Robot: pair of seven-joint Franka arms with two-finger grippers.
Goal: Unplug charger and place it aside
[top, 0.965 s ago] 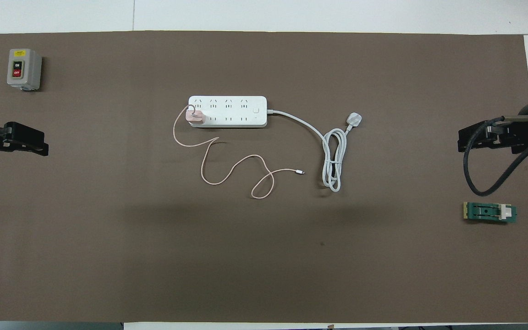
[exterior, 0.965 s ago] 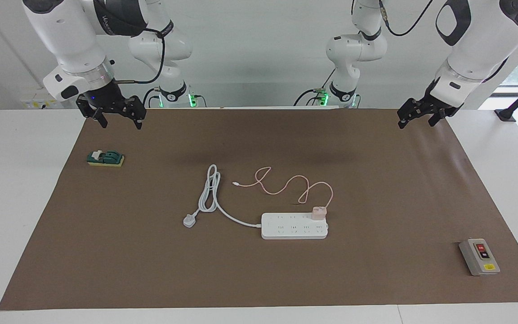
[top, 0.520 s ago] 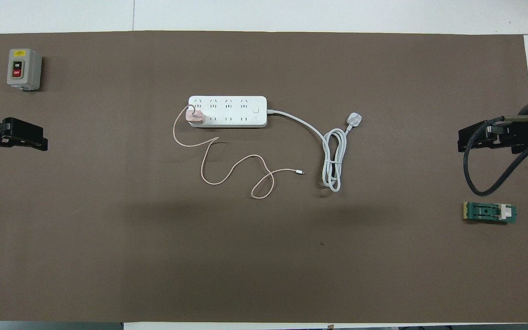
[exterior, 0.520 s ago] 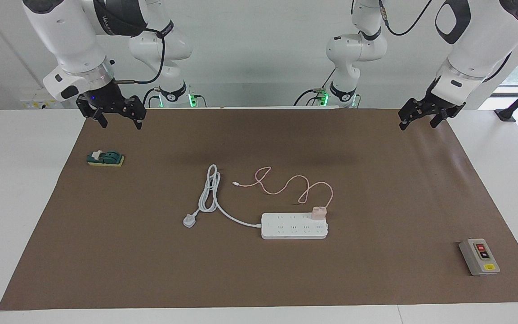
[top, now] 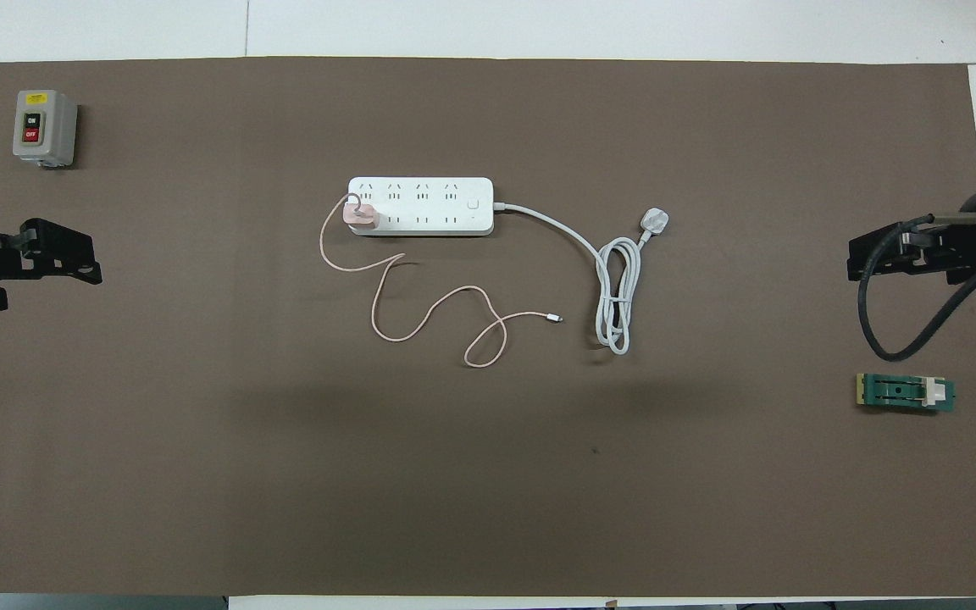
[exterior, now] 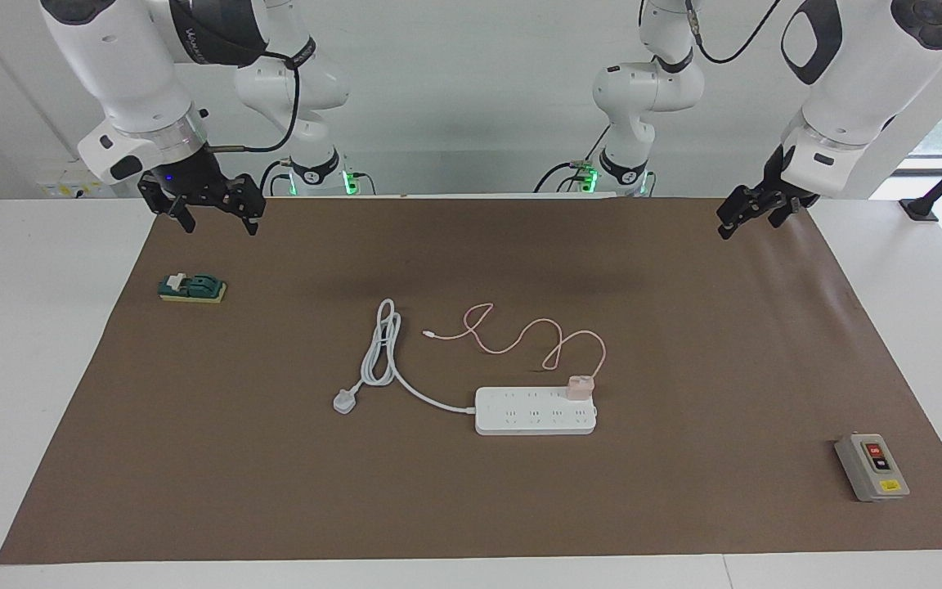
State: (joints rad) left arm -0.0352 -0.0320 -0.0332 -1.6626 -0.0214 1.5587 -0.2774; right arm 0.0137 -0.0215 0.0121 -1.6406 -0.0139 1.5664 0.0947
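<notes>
The left gripper (exterior: 747, 218) is held spread wide and empty above the brown mat (exterior: 684, 507); the right gripper (exterior: 213, 214), also spread and empty, waits above the mat's other end. The pink charger (exterior: 580, 387) is seen plugged into the white power strip (exterior: 535, 411) mid-mat, well apart from both.

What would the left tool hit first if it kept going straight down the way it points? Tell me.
Probably just the bare brown mat: the left tool points down over the mat's edge, well clear of the charger. Depth is uncertain.

Pink charger (exterior: 580, 387) plugged into white power strip (exterior: 535, 411)
</notes>
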